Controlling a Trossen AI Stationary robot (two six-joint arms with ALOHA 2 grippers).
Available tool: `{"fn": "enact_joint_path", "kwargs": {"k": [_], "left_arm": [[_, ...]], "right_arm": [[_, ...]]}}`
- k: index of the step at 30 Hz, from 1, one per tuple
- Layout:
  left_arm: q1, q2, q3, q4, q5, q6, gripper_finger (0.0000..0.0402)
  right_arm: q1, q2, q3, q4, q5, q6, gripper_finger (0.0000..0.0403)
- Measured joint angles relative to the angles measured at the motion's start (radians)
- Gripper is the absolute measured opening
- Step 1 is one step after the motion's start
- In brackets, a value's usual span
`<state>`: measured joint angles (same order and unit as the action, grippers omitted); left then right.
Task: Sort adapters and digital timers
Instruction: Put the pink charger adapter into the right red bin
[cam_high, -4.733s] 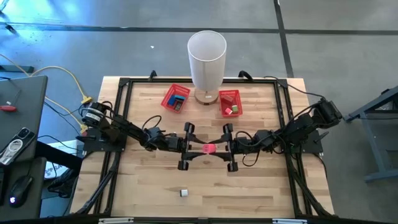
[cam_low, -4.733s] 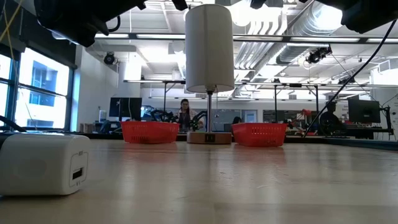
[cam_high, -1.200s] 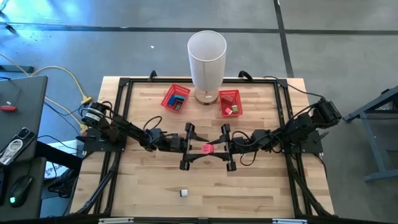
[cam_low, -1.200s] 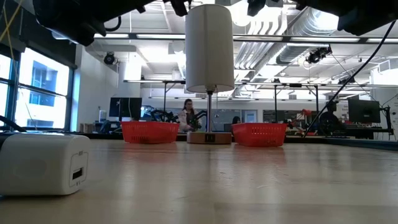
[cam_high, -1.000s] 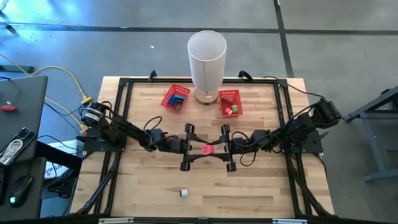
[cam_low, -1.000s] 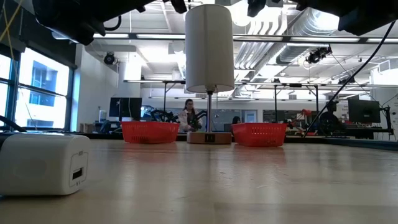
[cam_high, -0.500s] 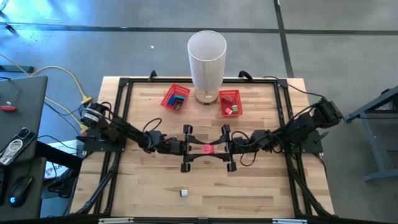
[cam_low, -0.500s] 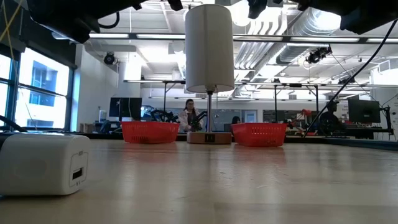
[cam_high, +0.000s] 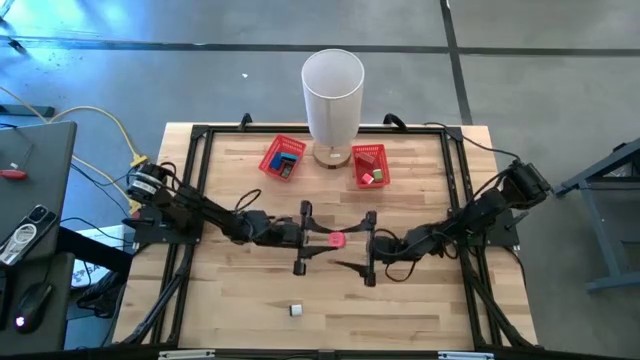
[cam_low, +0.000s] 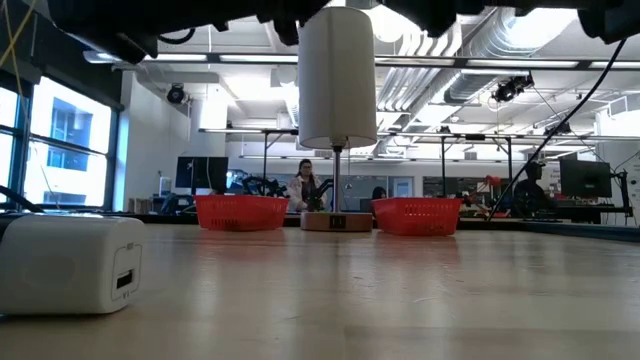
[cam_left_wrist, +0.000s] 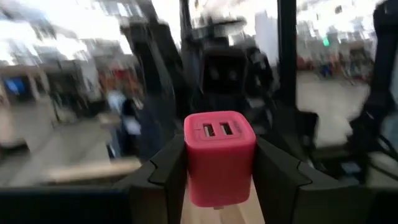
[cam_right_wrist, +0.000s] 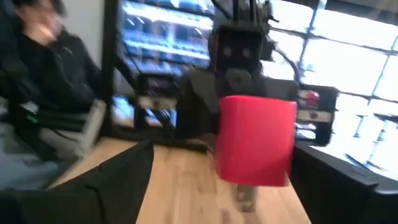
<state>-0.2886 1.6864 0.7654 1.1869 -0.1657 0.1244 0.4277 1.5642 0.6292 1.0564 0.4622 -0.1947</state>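
Note:
A pink adapter (cam_high: 335, 239) with two USB ports (cam_left_wrist: 219, 155) hangs above the table's middle, and my left gripper (cam_high: 322, 239) is shut on it. My right gripper (cam_high: 352, 249) stands open just right of it, its fingers apart and clear of the adapter (cam_right_wrist: 256, 140). A white adapter (cam_high: 296, 310) lies flat on the table near the front edge, close to the low camera (cam_low: 70, 262). Two red baskets (cam_high: 283, 158) (cam_high: 369, 165) stand at the back, each with items inside. My left gripper pinches the pink adapter's two opposite side walls (cam_left_wrist: 189, 168) between its two fingers (cam_left_wrist: 277, 171). The fingers come in about level from the table's left. The adapter is lifted clear of the table, its port face up and its plug end toward the table.
A lamp with a tall white shade (cam_high: 332, 95) stands between the two baskets at the back centre. A black frame (cam_high: 190, 200) runs around the table's edges. People sit in the room beyond the table (cam_low: 298, 183).
My right gripper has opened, let go of the pink adapter and swung a little toward the table's near edge. The adapter stays lifted in my left gripper, which has come down a little.

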Motion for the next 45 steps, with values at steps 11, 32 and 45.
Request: {"fn": "enact_joint_path", "kwargs": {"k": [11,32,45], "left_arm": [[-0.043,-0.150,-0.001,-0.501,-0.224,-0.021,0.0137],[-0.139,-0.061,0.179,-0.849,-0.726,0.172,0.0137],[-0.139,0.046,0.344,-1.042,-0.875,0.159,0.0137]], "right_arm": [[0.078,-0.004,0.001,-0.061,0.346,0.125,0.0330],[-0.088,-0.098,0.025,-0.420,0.006,0.754,0.0331],[-0.088,-0.098,0.198,-0.795,0.090,0.749,0.0314]]}}
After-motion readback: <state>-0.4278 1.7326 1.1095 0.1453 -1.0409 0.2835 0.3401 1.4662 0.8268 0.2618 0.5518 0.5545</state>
